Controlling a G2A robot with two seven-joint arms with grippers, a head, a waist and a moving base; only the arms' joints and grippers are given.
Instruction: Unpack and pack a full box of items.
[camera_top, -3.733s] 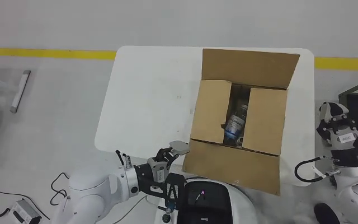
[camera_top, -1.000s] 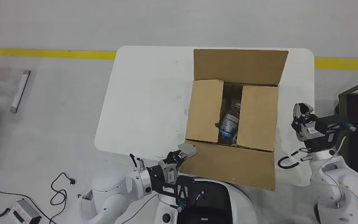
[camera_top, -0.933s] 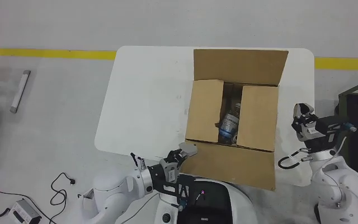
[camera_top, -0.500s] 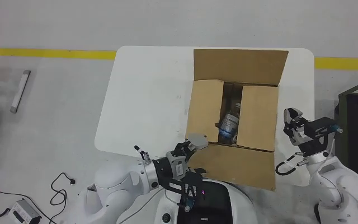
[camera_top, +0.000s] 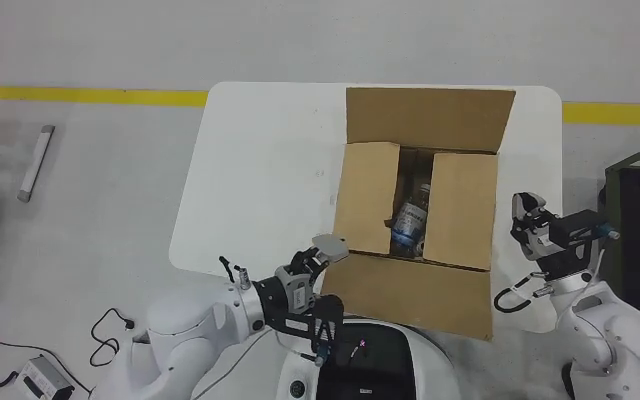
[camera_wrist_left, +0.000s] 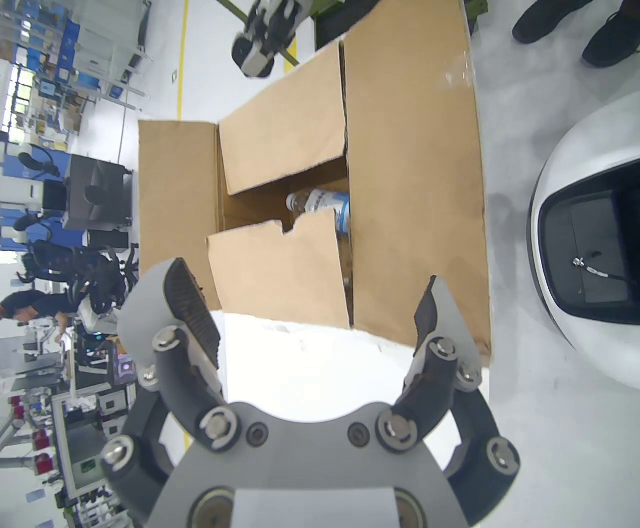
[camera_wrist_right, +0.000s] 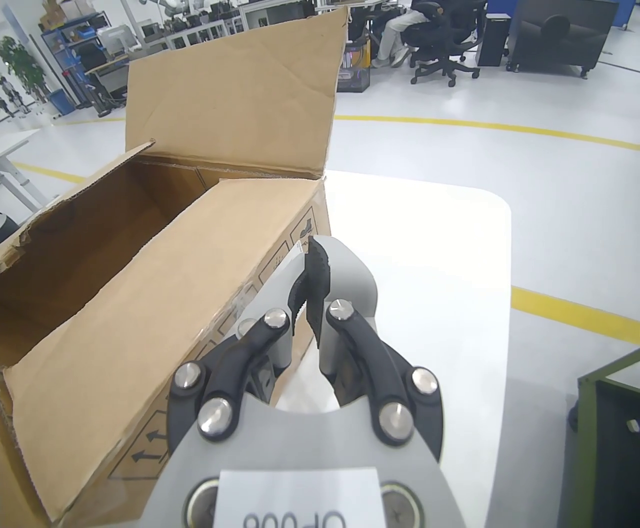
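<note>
While I watch from the top cam, the cardboard box (camera_top: 430, 120) sits on the right half of the white table (camera_top: 260, 170). Its far flap is thrown back and its near flap is folded out over the table's near edge. Both side flaps lean inward and leave a slot down the middle. Through that slot I see a clear bottle (camera_top: 412, 215) w/ a blue and white label, lying on its side inside the box. There may be more stuff under it, but it's too dark in there for me to tell.

L gripper (camera_top: 315, 252) hangs at the near edge of the table, just beside the box's near left corner. On the left wrist cam its fingers (camera_wrist_left: 192, 300) are spread wide w/ nothing between them. The L gripper (camera_wrist_left: 305, 285) faces the box (camera_wrist_left: 410, 175) from that side, and the bottle (camera_wrist_left: 320, 200) shows past the torn inner flap.

R gripper (camera_top: 526, 212) is over the narrow strip of table just beside the box's right wall, not touching it as far as I can see. On the right wrist cam the R gripper (camera_wrist_right: 307, 270) has its pads (camera_wrist_right: 320, 272) pressed together and empty, w/ the box (camera_wrist_right: 150, 280) wall alongside.

A yellow line (camera_top: 100, 95) runs across the floor beyond the table.
</note>
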